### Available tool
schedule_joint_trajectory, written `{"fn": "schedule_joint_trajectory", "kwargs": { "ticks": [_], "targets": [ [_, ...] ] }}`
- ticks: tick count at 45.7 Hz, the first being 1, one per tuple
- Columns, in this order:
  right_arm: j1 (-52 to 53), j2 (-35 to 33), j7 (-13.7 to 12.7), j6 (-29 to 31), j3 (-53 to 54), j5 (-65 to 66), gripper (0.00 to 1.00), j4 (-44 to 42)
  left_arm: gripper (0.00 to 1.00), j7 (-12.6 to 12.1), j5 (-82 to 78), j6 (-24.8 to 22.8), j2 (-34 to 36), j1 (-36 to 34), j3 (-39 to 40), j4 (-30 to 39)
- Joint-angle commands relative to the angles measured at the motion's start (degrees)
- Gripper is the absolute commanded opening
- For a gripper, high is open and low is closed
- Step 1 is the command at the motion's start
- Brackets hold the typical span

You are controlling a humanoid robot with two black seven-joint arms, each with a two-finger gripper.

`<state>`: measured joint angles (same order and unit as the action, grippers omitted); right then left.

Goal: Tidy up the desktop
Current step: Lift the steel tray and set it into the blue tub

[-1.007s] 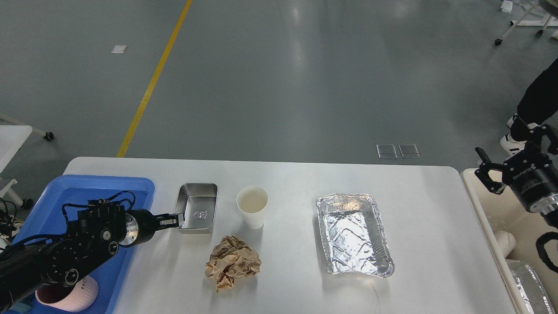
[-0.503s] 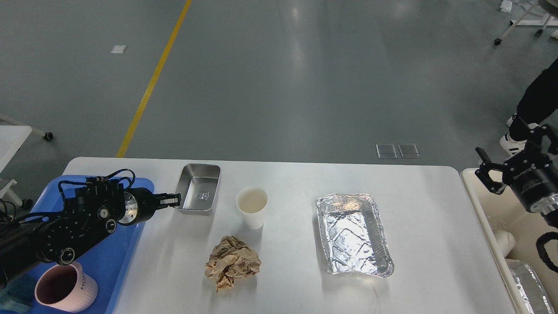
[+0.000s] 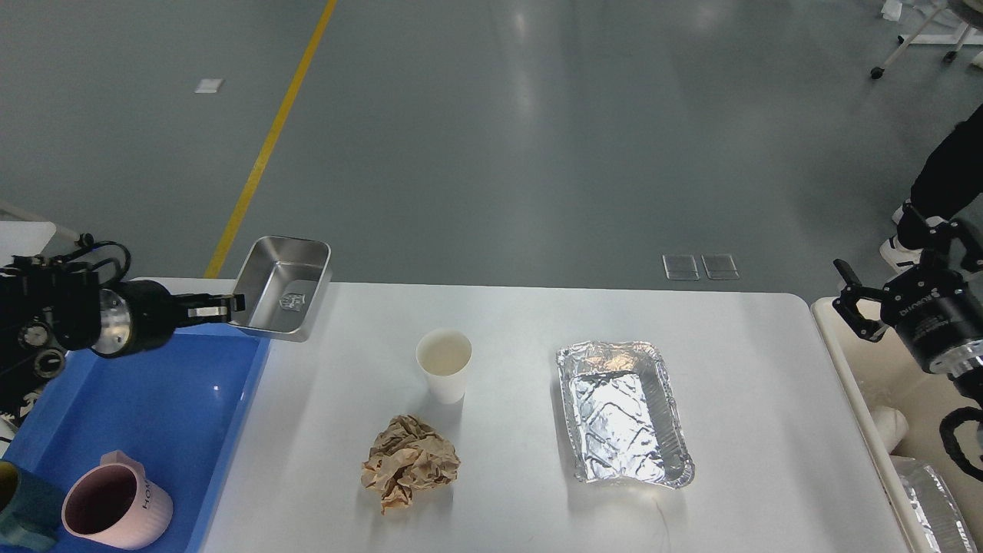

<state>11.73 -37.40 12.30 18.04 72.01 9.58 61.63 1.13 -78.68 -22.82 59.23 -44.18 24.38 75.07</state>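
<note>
White desktop (image 3: pixel 522 430) fills the lower view, carrying a paper cup (image 3: pixel 444 364), crumpled paper (image 3: pixel 409 463) and foil tray (image 3: pixel 623 413). Left gripper (image 3: pixel 223 309), above its far-left corner, pinches a raised steel tin (image 3: pixel 282 286). Right gripper (image 3: pixel 852 301), open, hangs beyond its right edge.

Pink mug (image 3: pixel 117 511) — partial letters "HO"; rest unreadable.

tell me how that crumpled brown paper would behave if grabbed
The crumpled brown paper looks light and soft, so it would probably squash under the jaws. Its irregular wrinkled shape suggests it would not roll, but might slide on the smooth desktop.
</note>
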Motion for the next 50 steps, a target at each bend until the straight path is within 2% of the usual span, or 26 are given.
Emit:
{"fn": "schedule_joint_trajectory", "kwargs": {
  "ticks": [1,11,20,25,31,39,50],
  "targets": [
    [0.14,0.49,0.00,-0.03,-0.37,0.00,1.00,-0.02,0.00,0.98,1.25,-2.49,8.79,0.32,2.07,2.53],
    [0.14,0.40,0.00,-0.03,-0.46,0.00,1.00,0.07,0.00,3.70,3.97,-3.46,16.18,0.32,2.69,2.62],
    [0.14,0.22,0.00,-0.03,-0.46,0.00,1.00,0.07,0.01,3.18,4.94,-2.41,15.39,1.20,1.55,1.57],
    [0.14,0.22,0.00,-0.03,-0.46,0.00,1.00,-0.02,0.02,2.48,5.21,0.76,11.97,5.06,0.41,-1.24],
    [0.14,-0.13,0.00,-0.03,-0.55,0.00,1.00,-0.10,0.02,2.30,4.94,1.37,8.37,8.31,0.41,-7.65],
    [0.05,-0.13,0.00,-0.03,-0.55,0.00,1.00,-0.19,0.03,2.56,4.77,1.64,1.86,8.85,0.32,-17.58],
    [-0.04,-0.22,0.00,-0.03,-0.55,0.00,1.00,-0.28,0.04,2.56,4.94,2.87,-7.54,9.99,0.23,-26.46]
  ]
}}
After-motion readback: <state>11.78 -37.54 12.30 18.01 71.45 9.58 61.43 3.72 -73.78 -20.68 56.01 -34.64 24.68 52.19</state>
